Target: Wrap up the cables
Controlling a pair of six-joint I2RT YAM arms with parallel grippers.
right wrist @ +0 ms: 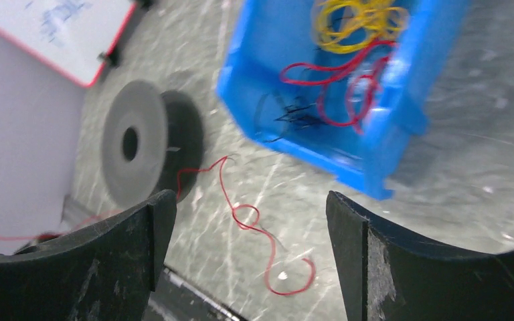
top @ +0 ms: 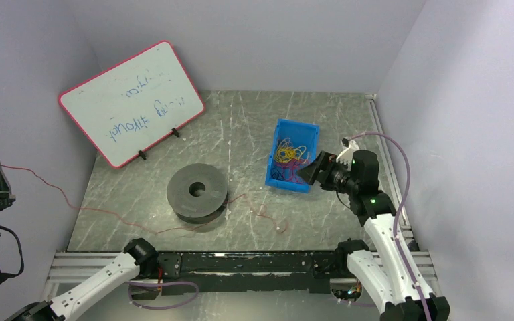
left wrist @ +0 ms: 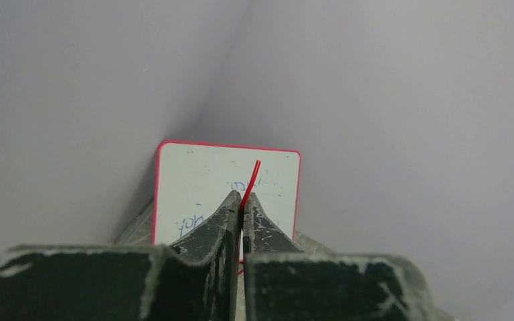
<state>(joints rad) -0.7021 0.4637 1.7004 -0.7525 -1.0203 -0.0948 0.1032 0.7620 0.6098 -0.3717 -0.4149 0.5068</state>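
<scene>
Red wire (left wrist: pixel 253 175), thread-thin, is pinched between the pressed-together fingers of the left gripper (left wrist: pixel 242 199), which is raised beyond the left edge of the table (top: pixel 348 120); from there the wire drops to the surface and runs across the near-left corner to the grey spool (top: pixel 197 192); a kinked loose tail lies right of the spool, toward the near edge; the right gripper (right wrist: pixel 251 200) hangs with its fingers spread wide, just beside the blue bin (top: pixel 288 185), on the side toward the right edge.

Red-framed whiteboard (top: pixel 132 103) propped at the table's (top: pixel 254 127) far left — dark spool (top: pixel 197 192) lying flat, blue bin (top: pixel 286 184) holding tangled wires (top: pixel 289 152).
</scene>
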